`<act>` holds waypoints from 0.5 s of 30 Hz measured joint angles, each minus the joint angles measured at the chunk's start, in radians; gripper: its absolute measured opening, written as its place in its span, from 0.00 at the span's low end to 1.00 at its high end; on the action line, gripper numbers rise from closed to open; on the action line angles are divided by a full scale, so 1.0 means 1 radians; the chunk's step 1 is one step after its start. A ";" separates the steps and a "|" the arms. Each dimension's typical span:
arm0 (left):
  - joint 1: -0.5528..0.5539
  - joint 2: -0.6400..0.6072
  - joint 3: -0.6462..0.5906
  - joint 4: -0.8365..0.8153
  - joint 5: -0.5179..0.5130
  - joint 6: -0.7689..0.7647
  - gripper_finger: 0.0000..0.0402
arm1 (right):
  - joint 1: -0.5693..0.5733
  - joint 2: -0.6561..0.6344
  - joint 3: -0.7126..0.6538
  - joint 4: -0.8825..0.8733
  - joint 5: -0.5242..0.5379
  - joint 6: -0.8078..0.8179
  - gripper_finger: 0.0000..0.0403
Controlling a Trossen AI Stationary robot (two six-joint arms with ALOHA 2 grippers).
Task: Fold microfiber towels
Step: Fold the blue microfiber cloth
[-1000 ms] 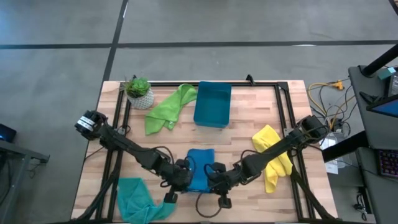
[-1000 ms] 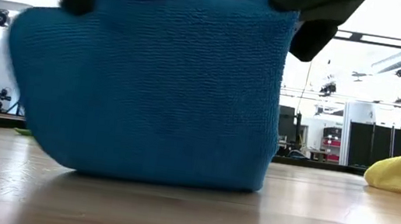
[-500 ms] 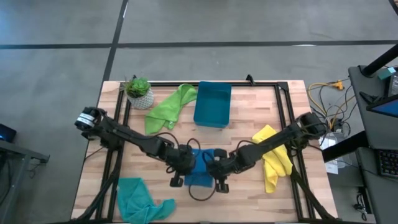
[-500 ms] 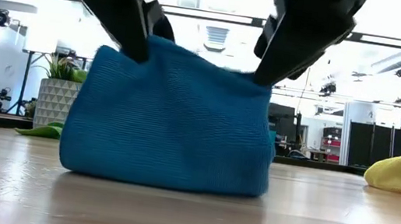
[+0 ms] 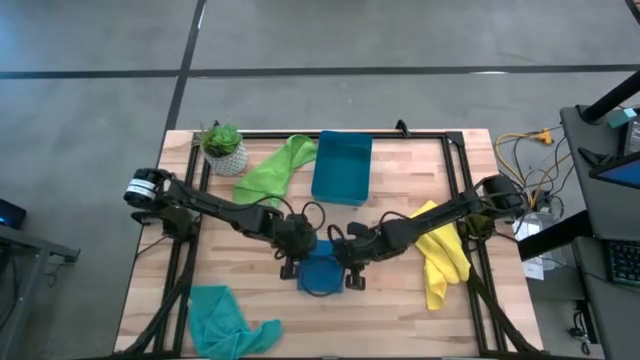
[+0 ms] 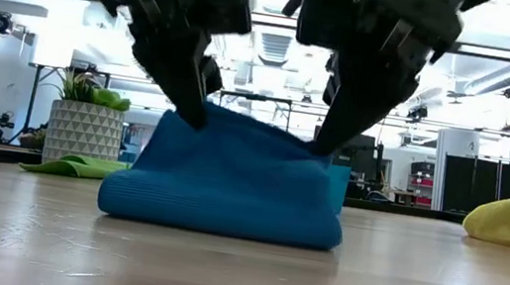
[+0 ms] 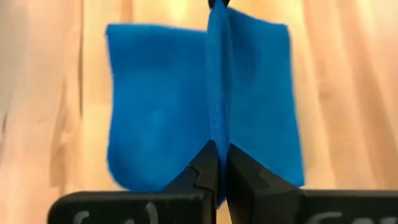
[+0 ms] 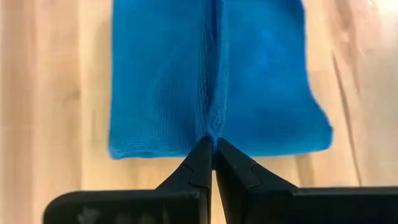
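1. At the near middle of the counter (image 5: 440, 315), the blue towel (image 5: 321, 272) is settling lower and flatter than a moment ago, when it was hanging tall between the arms; the lifted edge is being carried toward the far side, so I judge a fold is being laid down.
2. The left claw (image 5: 292, 262) is clenching the towel's top edge on its left side, and the right claw (image 5: 350, 273) is clenching the same edge just beside it, both pinched tight on cloth.
3. Four towels are lying out: the blue one, a teal towel (image 5: 222, 319) at the near left corner, a yellow towel (image 5: 440, 258) toward the right edge, and a lime green towel (image 5: 268, 172) at the far left.
4. One teal-blue bin (image 5: 342, 167) and one potted plant (image 5: 223, 147) are sitting along the far edge.
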 joint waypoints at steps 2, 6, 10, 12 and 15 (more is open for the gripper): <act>0.014 0.000 -0.018 0.005 -0.001 0.000 0.00 | -0.013 0.000 -0.013 0.015 0.002 -0.011 0.02; 0.031 0.000 -0.039 0.027 -0.001 0.000 0.00 | -0.039 0.000 -0.034 0.038 0.000 -0.018 0.02; 0.036 0.012 -0.040 0.053 -0.001 0.044 0.00 | -0.065 0.000 -0.044 0.032 -0.004 -0.038 0.02; 0.036 0.027 -0.040 0.080 -0.001 0.072 0.00 | -0.078 0.000 -0.048 0.030 -0.005 -0.041 0.02; 0.040 0.053 -0.040 0.094 0.000 0.078 0.00 | -0.096 0.000 -0.051 0.029 -0.006 -0.045 0.02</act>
